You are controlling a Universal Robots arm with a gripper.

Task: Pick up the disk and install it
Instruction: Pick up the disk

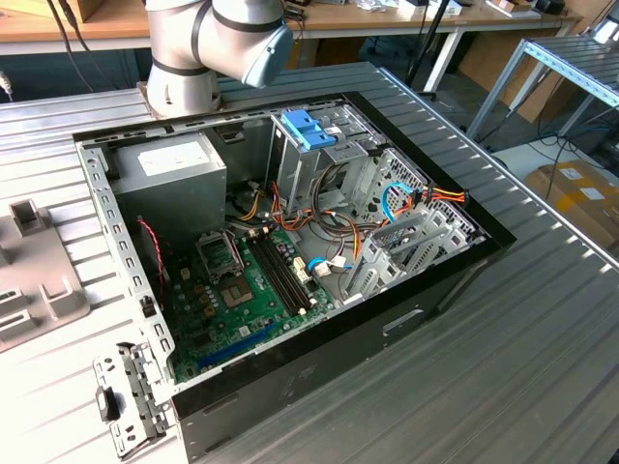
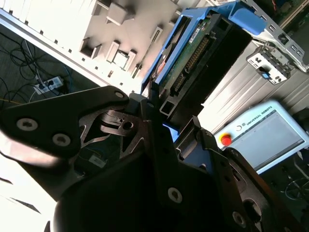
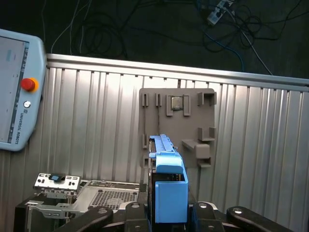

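First wrist view: the gripper point(image 3: 166, 213) is clamped tight on the disk point(image 3: 171, 193), gripping its blue side rails and holding it on edge over the ribbed table point(image 3: 96, 125), near a grey plate point(image 3: 193, 104).

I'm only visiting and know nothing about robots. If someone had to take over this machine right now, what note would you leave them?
The gripper is shut on the disk, gripped on edge in both wrist views.
The disk hangs in front of the grey plate, outside the open case.
Done: pickup.
Left: installing; the disk is not in the case yet.
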